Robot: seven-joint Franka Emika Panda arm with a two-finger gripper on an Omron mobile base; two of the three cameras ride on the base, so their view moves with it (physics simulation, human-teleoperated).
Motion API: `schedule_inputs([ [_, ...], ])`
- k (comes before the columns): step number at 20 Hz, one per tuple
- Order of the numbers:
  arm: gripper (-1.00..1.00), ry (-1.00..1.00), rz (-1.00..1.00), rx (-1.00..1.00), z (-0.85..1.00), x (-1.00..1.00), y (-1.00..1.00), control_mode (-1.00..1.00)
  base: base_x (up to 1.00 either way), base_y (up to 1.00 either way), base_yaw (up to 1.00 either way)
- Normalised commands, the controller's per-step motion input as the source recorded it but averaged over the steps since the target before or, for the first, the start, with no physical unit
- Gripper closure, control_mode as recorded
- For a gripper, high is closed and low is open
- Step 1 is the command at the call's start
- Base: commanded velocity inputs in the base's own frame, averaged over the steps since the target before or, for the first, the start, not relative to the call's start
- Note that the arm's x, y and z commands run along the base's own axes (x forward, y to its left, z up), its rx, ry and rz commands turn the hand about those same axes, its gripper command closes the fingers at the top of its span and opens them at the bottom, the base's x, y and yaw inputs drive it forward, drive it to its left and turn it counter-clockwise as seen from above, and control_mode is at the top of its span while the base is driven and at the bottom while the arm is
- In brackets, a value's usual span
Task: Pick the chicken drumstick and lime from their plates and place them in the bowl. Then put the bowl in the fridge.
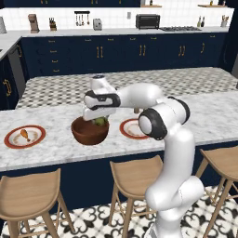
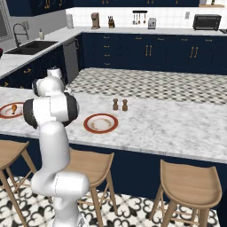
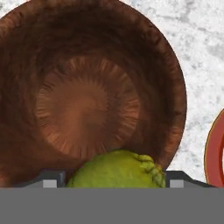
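1. Hand view, nearest: the end effector point(image 3: 114, 186) stands wide with the lime point(image 3: 117, 169) between its fingertips, directly above the bowl point(image 3: 26, 144). It fills the gap between them, so it is gripped, not yet let go.
2. Bowl: dark wooden interior, bare bottom, nothing lying in it. It sits on the marble counter point(image 1: 56, 148).
3. Step in hand, by judgement: placing the lime. Next: release it fully, rise clear of the rim.
4. Plate point(image 1: 126, 131) beside the bowl: white centre bare.
5. Farther plate point(image 1: 10, 139): carries the chicken drumstick point(image 1: 25, 135), well apart from the bowl; next to be fetched.
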Motion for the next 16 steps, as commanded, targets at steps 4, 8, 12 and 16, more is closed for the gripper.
schedule_inputs([
  [4,1.00,0.00,0.01,0.00,-0.50,0.49,0.38,-1.00,0.00,0.00,0.00],
  [8,1.00,0.00,0.00,0.02,-0.69,0.49,0.51,-1.00,0.00,0.00,0.00],
  [12,-1.00,0.01,0.00,0.00,-0.61,0.47,0.41,-1.00,0.00,0.00,0.00],
  [16,-1.00,0.00,0.00,0.00,-0.05,0.09,0.12,-1.00,0.00,0.00,0.00],
])
